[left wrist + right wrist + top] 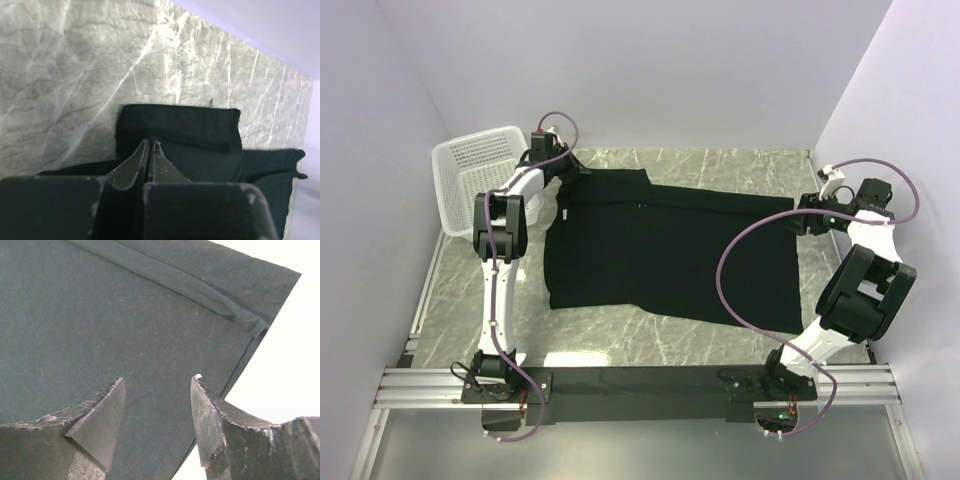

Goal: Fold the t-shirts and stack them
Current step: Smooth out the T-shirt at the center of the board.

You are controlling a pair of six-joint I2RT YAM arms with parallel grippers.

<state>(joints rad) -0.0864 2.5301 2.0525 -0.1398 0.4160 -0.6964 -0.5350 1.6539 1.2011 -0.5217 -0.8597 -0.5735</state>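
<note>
Lying flat on the grey-veined marble worktop (620,335) is one black t-shirt (660,250), the only garment in sight, spread roughly in the middle with its collar end toward the left and its hem toward the right. The cloth is matte, soft and thin, mostly smooth, with a stitched band along the hem and along the short sleeve (200,125), which lies as a neat rectangle on the stone. Two arms reach it. The left fingers (132,167), dark and scuffed with wedge-shaped tips, are clenched tightly together at the far left corner of the shirt, right at the base of that sleeve; whether a pinch of cloth is caught between them cannot be told. The right fingers (102,415) stand released, well parted, above the shirt's far right hem corner, with dark fabric showing between them and nothing grasped. One white plastic mesh basket (450,200) sits tilted in the far left corner, just beyond the left arm (498,240), which runs alongside the shirt's left edge. Two purple cables trail from the wrists; the right one (725,255) loops across the overhead view of the shirt's right half.
</note>
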